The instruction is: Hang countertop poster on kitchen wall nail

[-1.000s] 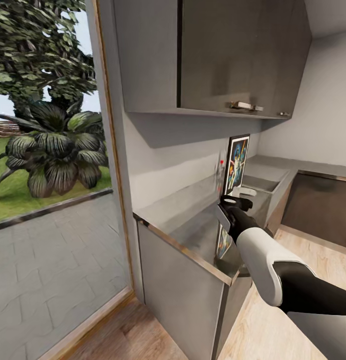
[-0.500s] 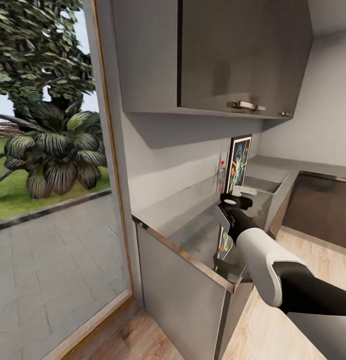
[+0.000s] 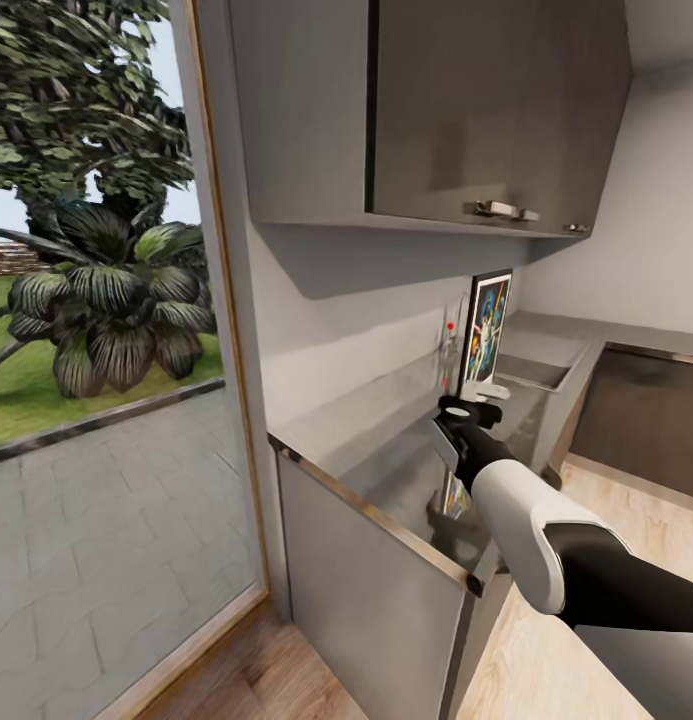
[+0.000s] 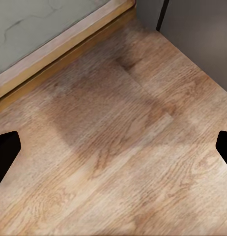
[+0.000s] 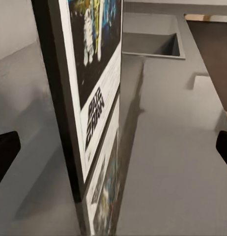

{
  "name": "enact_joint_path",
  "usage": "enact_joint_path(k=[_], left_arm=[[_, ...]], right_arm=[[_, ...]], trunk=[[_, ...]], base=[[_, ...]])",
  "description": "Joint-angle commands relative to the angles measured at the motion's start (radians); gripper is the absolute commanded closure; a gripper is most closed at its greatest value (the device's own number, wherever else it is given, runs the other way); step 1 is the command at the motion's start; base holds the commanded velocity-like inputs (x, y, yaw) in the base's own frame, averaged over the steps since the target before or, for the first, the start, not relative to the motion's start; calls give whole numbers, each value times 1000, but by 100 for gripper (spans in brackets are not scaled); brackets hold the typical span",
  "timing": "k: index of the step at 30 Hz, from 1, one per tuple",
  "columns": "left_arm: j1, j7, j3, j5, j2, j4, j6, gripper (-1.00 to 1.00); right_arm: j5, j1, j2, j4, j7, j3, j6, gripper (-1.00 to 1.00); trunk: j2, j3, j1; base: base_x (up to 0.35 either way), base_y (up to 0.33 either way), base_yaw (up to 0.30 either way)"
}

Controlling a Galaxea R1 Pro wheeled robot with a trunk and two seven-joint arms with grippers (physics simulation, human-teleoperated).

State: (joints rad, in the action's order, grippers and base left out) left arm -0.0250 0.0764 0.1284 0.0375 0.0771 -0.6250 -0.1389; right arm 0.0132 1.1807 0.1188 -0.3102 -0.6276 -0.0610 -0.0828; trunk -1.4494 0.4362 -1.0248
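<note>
The poster (image 3: 487,326) stands upright on the dark grey kitchen countertop (image 3: 386,440), leaning close to the light-grey wall. In the right wrist view the poster (image 5: 96,93) is seen nearly edge-on, its "STAR WARS" title readable and its picture mirrored in the glossy countertop (image 5: 167,162). My right gripper (image 3: 472,406) hovers over the counter just short of the poster and is open (image 5: 113,147), fingers spread wide to either side. My left gripper (image 4: 113,152) is open above the wooden floor. The wall nails are too small to make out.
Dark upper cabinets (image 3: 436,110) hang over the counter. A sink (image 3: 534,372) is sunk into the counter behind the poster. A small red mark (image 3: 449,326) shows on the wall. A tall glass pane (image 3: 106,400) with a garden outside stands beside the cabinet end.
The whole view has shifted slightly, so the camera has moved. My right gripper has crept a little closer to the poster, which stands where it was.
</note>
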Motion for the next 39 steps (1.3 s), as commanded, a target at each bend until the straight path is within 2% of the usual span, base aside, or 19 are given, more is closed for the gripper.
enact_joint_path(k=[1,14,39], left_arm=[[0,8,4,4,0,-1,-1,-100],[0,8,4,4,0,-1,-1,-100],[0,8,4,3,0,-4,-1,-100]], right_arm=[[-1,0,1,-1,-2,-4,-6,-100],[-2,0,1,1,-2,-3,-1,-100],[-9,1,0,-1,-1,-3,0,-100]], trunk=[[-1,1,0],[-1,1,0],[-1,1,0]], base=[[65,60,0],[93,12,0],[27,0,0]])
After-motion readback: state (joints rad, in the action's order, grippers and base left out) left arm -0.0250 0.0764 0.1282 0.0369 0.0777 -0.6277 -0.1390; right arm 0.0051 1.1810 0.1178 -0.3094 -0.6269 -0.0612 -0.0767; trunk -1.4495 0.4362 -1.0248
